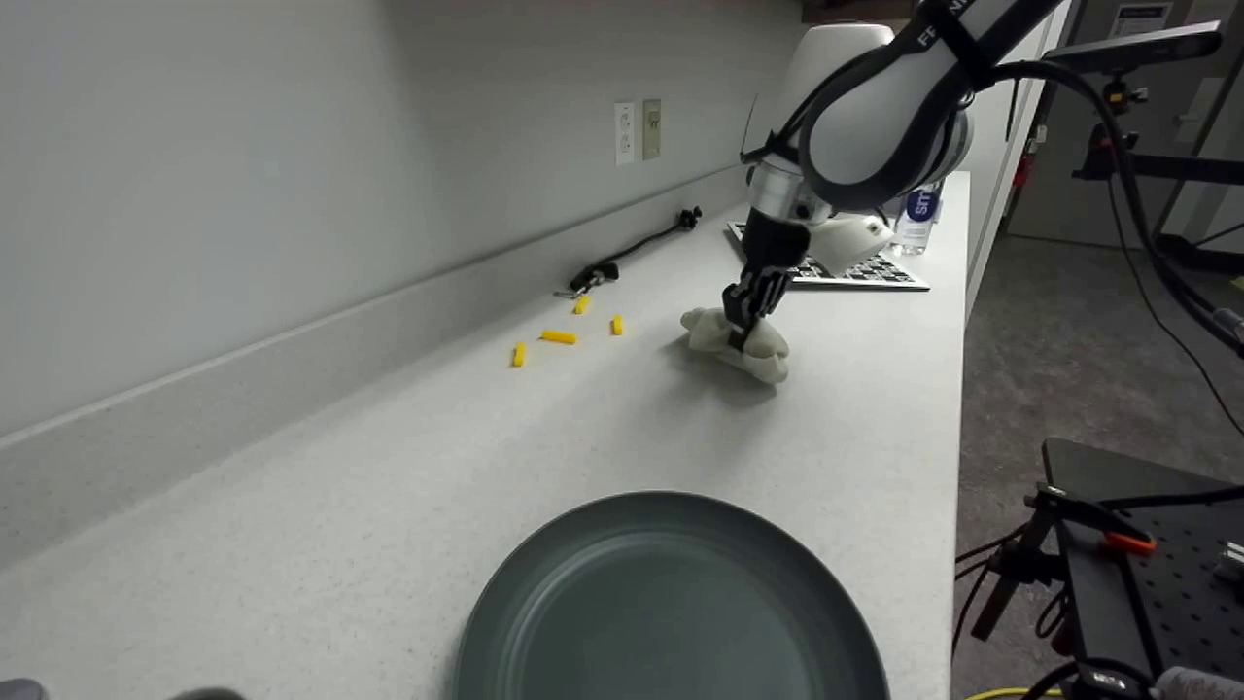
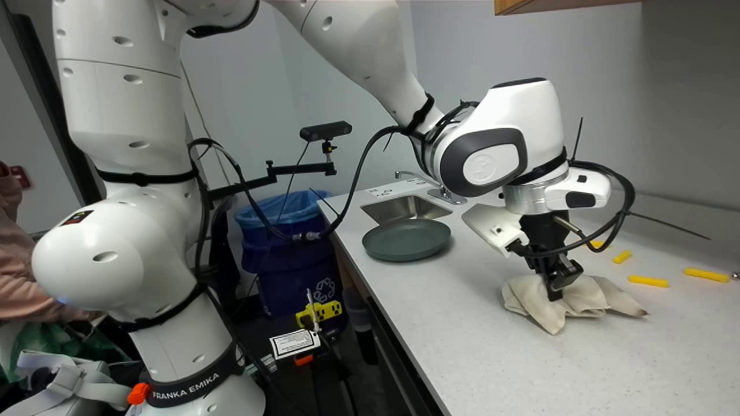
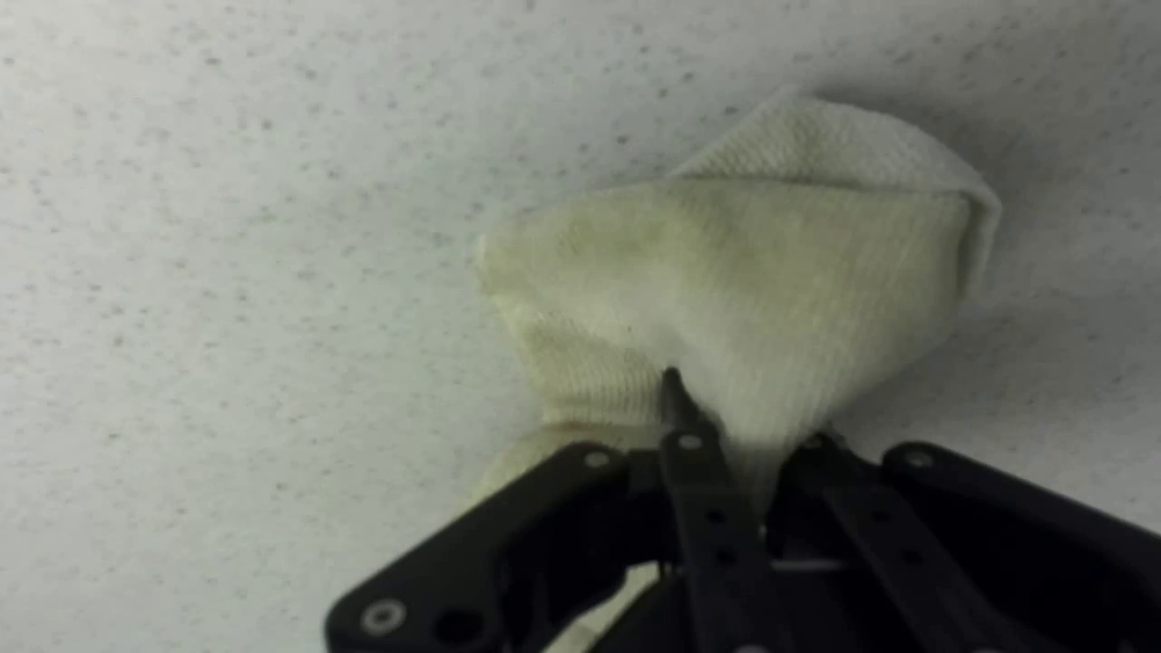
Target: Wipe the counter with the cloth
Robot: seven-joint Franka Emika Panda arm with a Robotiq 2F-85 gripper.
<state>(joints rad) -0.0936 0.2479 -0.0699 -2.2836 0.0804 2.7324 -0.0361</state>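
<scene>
Cloth (image 3: pixel 726 263): cream, ribbed, bunched, gathered from above near its middle by the claw (image 2: pixel 554 293); seemingly resting on the tabletop (image 2: pixel 491 358), with the underside hidden.
Claw: pointing roughly downward, narrowed to the thickness of one gathered fold, pinching that fold between the jaws; probably held so to leave loose cloth splayed on both sides as a wiping pad.
Yellow sticks (image 1: pixel 558 337): four, lying apart from one another at about 9 o'clock from the cloth in an exterior view; not touching it; perhaps scattered as stand-in mess.
Dark green plate (image 1: pixel 680 622): near 6 o'clock from the cloth in an exterior view, well apart; likely placed out of the wiping path on purpose.
Checkered board (image 1: pixel 875 277): lying flat at about 2 o'clock from the cloth in an exterior view; perhaps a calibration target, so best left unbrushed.
Stretch toward the yellow sticks: probably the next path, along 9 o'clock, calling for light downward pressure to keep the splayed cloth flat.
</scene>
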